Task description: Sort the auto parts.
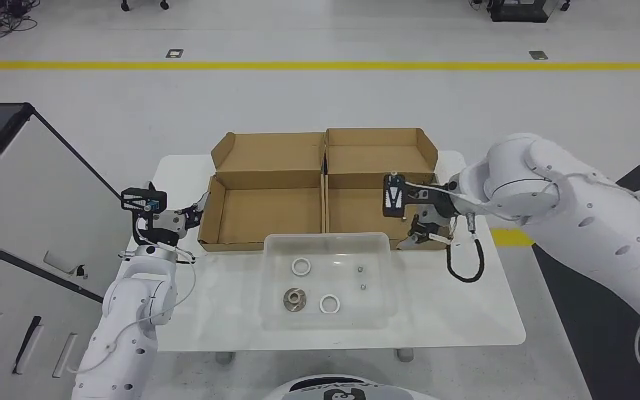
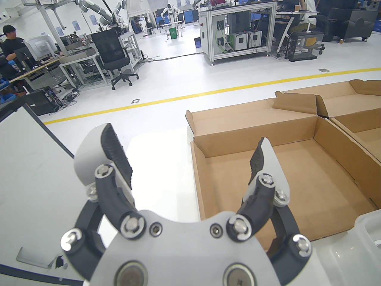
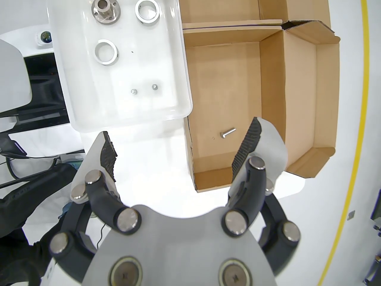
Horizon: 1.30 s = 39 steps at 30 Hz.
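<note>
At centre left of the top view, your left gripper [image 1: 197, 216] hangs with its claw apart, just beside the left box [image 1: 265, 215]. In the lower middle, the clear tray [image 1: 325, 238] holds a flanged hub [image 1: 294, 298], two rings [image 1: 301, 267] and two small nuts [image 1: 361, 268], all unsorted. One bolt [image 3: 227, 133] lies in the right box [image 1: 355, 210]. At centre right, the right gripper [image 3: 181, 132] hangs over that box's near corner, claw apart and holding nothing. By my reckoning the sorting has barely begun.

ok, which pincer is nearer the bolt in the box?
Right. The right pincer hangs close by the bolt; the left pincer sits at the other box's far side.
</note>
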Tool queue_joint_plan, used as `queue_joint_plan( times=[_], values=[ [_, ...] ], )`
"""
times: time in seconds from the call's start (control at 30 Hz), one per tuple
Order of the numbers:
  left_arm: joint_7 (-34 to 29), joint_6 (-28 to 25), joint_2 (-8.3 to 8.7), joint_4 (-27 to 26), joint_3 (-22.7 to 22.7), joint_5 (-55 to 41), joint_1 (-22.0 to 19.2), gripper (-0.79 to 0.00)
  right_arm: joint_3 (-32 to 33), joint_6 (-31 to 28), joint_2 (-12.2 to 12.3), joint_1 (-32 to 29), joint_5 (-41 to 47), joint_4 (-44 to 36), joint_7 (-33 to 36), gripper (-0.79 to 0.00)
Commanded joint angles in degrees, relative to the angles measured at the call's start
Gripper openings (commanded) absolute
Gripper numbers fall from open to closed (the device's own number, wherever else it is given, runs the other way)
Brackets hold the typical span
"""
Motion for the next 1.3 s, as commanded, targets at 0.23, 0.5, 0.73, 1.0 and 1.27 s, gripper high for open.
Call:
queue_joint_plan(
  times=[0.23, 0.5, 0.73, 1.0, 1.27],
  values=[
    [0.0, 0.0, 0.0, 0.0, 0.0, 0.0, 0.0, 0.0, -5.7, 4.9, -0.7, 4.7, -0.1, -8.9, 5.3, 0.0],
    [0.0, 0.0, 0.0, 0.0, 0.0, 0.0, 0.0, 0.0, -18.9, 8.5, -4.1, 14.3, 2.7, -9.0, 9.0, 0.0],
    [0.0, 0.0, 0.0, 0.0, 0.0, 0.0, 0.0, 0.0, -27.1, 10.1, -7.5, 19.6, 4.4, -6.8, 10.6, 0.0],
    [0.0, 0.0, 0.0, 0.0, 0.0, 0.0, 0.0, 0.0, -27.1, 9.6, -11.4, 15.7, 1.2, -3.0, 10.1, 0.0],
    [0.0, 0.0, 0.0, 0.0, 0.0, 0.0, 0.0, 0.0, -27.1, 9.6, -14.6, 11.8, -1.4, -0.1, 10.0, -0.277]
  ],
)
